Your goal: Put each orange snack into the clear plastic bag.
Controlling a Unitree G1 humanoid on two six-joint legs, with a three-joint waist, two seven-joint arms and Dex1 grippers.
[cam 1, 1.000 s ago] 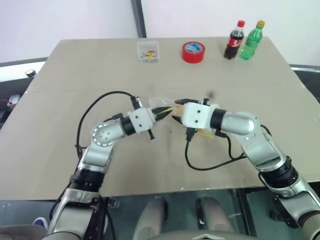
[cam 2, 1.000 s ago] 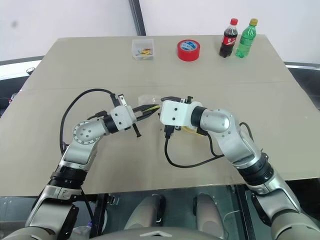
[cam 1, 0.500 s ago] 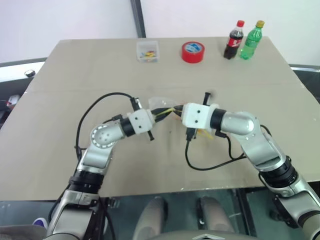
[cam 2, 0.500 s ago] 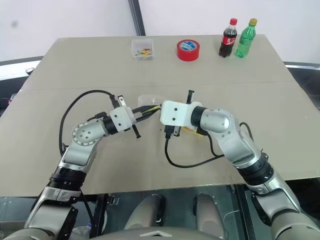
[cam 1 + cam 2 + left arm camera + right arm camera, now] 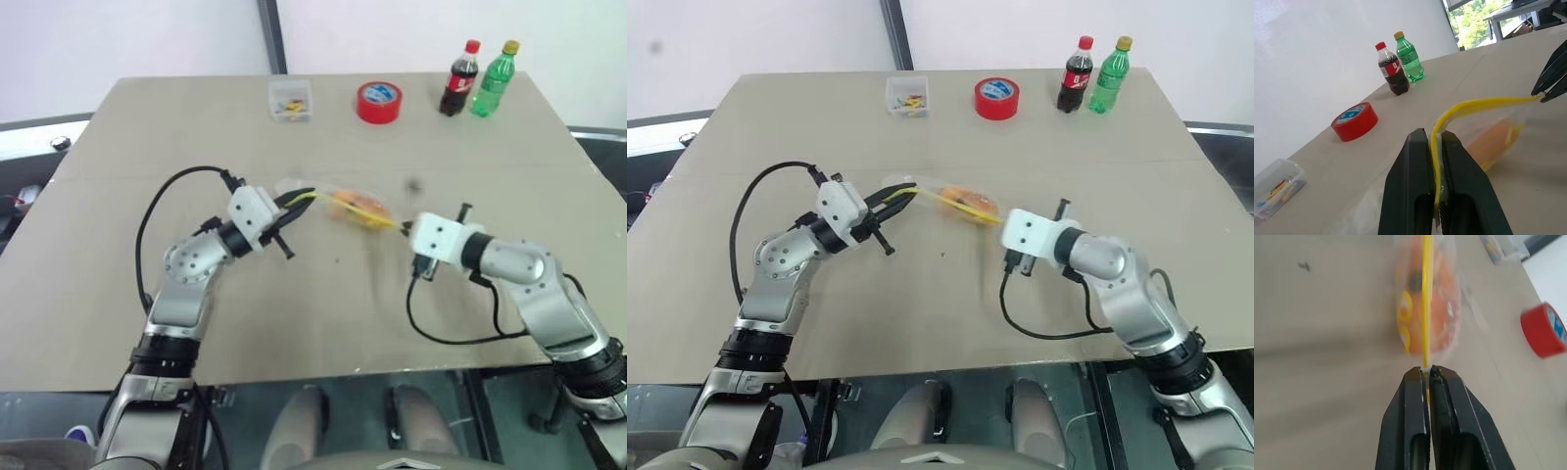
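Note:
The clear plastic bag (image 5: pixel 345 208) hangs stretched above the table between my two grippers, its yellow seal strip (image 5: pixel 1484 103) pulled taut. Orange snack (image 5: pixel 1439 316) shows inside it, with pale speckles; I cannot tell how many pieces. My left gripper (image 5: pixel 306 197) is shut on the strip's left end, and in the left wrist view its fingers (image 5: pixel 1415 161) pinch the yellow edge. My right gripper (image 5: pixel 403 227) is shut on the strip's right end, and the right wrist view shows its fingertips (image 5: pixel 1417 377) clamped on it.
Along the far edge of the tan table (image 5: pixel 147 127) stand a small clear box (image 5: pixel 290 100), a red tape roll (image 5: pixel 378 102), a cola bottle (image 5: pixel 458 80) and a green bottle (image 5: pixel 493 80). Black cables loop from both wrists over the table's near half.
My right gripper has shut on the bag's yellow strip and drawn away to the right and down, stretching the bag out. My left gripper has shifted slightly left and up, still gripping.

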